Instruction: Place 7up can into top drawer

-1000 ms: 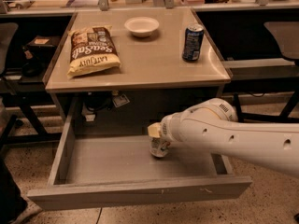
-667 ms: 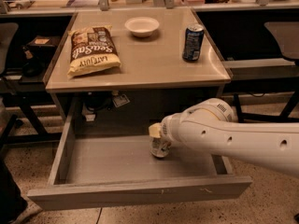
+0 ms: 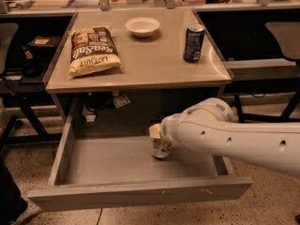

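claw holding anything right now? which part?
The small silvery-grey 7up can, just being let go around its upper half by the opening claw inside the wide grey top drawer. The white arm hides most of the claw.

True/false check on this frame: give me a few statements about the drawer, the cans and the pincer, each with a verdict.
1. The top drawer is pulled open. True.
2. The 7up can stands on the table beside the bowl. False: it is inside the drawer, towards the right of the picture.
3. The pincer is down in the drawer at the 7up can. True.
4. The chip bag lies in the drawer. False: it lies on the table, on the picture's left.
5. A dark blue can stands on the table. True.
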Controlling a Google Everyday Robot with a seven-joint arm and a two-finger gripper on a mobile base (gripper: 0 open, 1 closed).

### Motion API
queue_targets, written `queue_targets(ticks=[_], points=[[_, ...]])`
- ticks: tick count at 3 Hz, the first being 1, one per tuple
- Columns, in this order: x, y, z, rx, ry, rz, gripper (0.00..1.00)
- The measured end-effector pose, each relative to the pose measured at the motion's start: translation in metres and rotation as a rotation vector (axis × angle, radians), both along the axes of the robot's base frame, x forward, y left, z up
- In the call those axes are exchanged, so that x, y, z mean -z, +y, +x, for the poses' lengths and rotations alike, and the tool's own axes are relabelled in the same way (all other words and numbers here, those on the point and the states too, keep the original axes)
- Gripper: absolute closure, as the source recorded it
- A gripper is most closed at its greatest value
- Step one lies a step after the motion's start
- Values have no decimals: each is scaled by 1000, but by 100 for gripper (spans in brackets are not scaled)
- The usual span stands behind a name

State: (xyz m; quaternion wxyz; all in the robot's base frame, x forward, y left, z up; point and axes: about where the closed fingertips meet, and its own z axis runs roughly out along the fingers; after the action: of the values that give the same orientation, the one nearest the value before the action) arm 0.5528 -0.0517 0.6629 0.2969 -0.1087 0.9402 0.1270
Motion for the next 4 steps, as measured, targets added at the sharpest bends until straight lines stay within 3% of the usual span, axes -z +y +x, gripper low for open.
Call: queue_targets(ticks=[3,4], points=[[0,0,0,0,0,0,13],[0,0,0,0,0,0,0]])
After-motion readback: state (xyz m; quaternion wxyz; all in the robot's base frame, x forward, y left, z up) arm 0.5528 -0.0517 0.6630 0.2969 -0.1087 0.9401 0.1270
